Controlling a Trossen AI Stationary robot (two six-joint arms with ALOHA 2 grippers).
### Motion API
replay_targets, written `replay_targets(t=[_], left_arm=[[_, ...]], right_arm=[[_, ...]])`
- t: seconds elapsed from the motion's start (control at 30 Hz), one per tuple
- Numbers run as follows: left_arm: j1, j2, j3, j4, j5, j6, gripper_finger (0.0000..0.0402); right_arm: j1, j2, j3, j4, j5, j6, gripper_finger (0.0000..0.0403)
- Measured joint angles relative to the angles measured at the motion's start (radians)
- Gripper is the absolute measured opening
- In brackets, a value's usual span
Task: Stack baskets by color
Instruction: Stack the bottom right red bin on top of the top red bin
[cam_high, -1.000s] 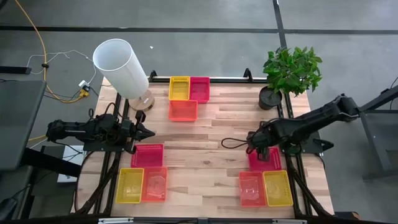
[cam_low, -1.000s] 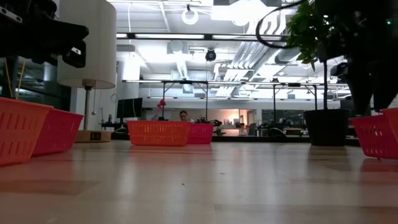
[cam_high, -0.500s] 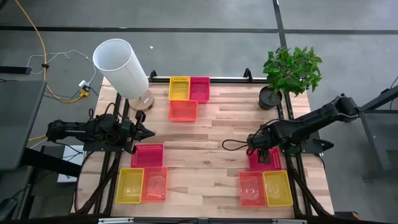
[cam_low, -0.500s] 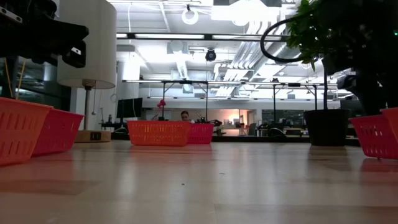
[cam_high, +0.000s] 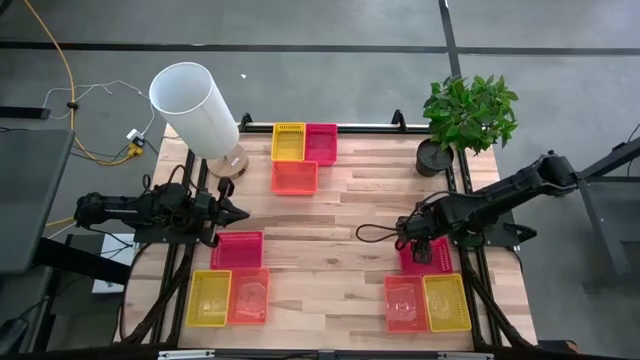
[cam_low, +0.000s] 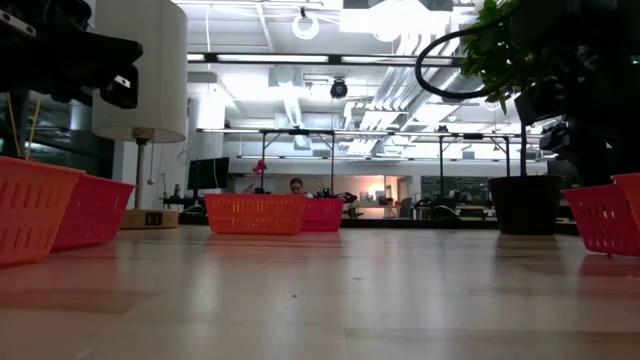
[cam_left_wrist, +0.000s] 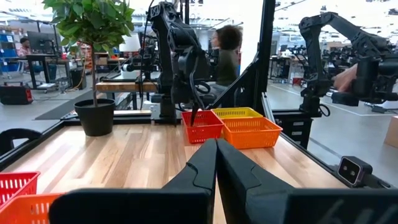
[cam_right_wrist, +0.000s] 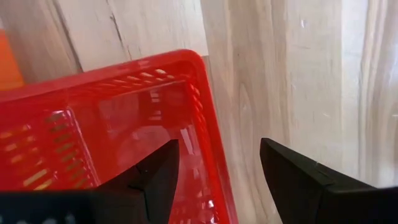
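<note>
Nothing is stacked yet: nine baskets sit in three separate trios, while the right gripper (cam_high: 418, 247), fingers spread, straddles the rim of the red basket (cam_high: 428, 256) at the table's right, and the left gripper (cam_high: 238, 212) waits closed.

I see pale striped wood on the tabletop (cam_high: 340, 215). Beside the white cylinder (cam_high: 195, 108) sit a yellow basket (cam_high: 288, 141), a magenta basket (cam_high: 321, 143) and an orange basket (cam_high: 294, 177). Across the table from the cylinder, the potted plant (cam_high: 466, 115) is green, in a black pot.
</note>
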Motion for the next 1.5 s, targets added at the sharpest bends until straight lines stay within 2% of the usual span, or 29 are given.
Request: replay_targets(t=[0.23,0.33,0.43,0.6,0.67,0.77,0.87,1.0,1.13,1.27,1.4,1.5], left_arm=[[0.000,0.000,0.000,-0.001,-0.001,-0.017,0.0000],[0.000,0.000,0.000,-0.002,-0.001,-0.017,0.0000],[0.000,0.000,0.000,-0.002,-0.004,-0.017,0.0000],[0.000,0.000,0.000,-0.003,-0.003,-0.024,0.0000],[0.000,0.000,0.000,-0.003,-0.004,-0.024,0.0000],[0.000,0.000,0.000,-0.003,-0.010,-0.024,0.0000],[0.000,0.000,0.000,-0.003,-0.041,-0.024,0.0000],[0.000,0.000,0.000,-0.003,-0.053,-0.024,0.0000],[0.000,0.000,0.000,-0.003,-0.053,-0.015,0.0000],[0.000,0.000,0.000,-0.003,-0.053,-0.008,0.0000],[0.000,0.000,0.000,-0.003,-0.053,-0.008,0.0000],[0.000,0.000,0.000,-0.003,-0.053,-0.008,0.0000]], right_arm=[[0.000,0.000,0.000,0.000,0.000,0.033,0.0210],[0.000,0.000,0.000,-0.001,0.000,0.033,0.0189],[0.000,0.000,0.000,-0.001,0.000,0.033,0.0144],[-0.001,0.000,0.000,-0.003,0.000,0.032,0.0035],[-0.006,0.000,0.003,-0.007,-0.001,0.026,0.0010],[-0.024,0.001,0.055,-0.050,0.033,-0.003,0.0016],[-0.044,-0.001,0.148,-0.091,0.103,-0.059,0.0005],[-0.072,-0.002,0.275,-0.057,0.192,-0.160,0.0004],[-0.127,-0.002,0.337,0.170,0.284,-0.271,0.0003],[-0.236,0.001,0.295,0.570,0.299,-0.305,0.0002],[-0.373,0.049,0.238,0.962,0.325,-0.159,0.0001],[-0.483,0.114,0.253,1.094,0.296,-0.046,0.0001]])
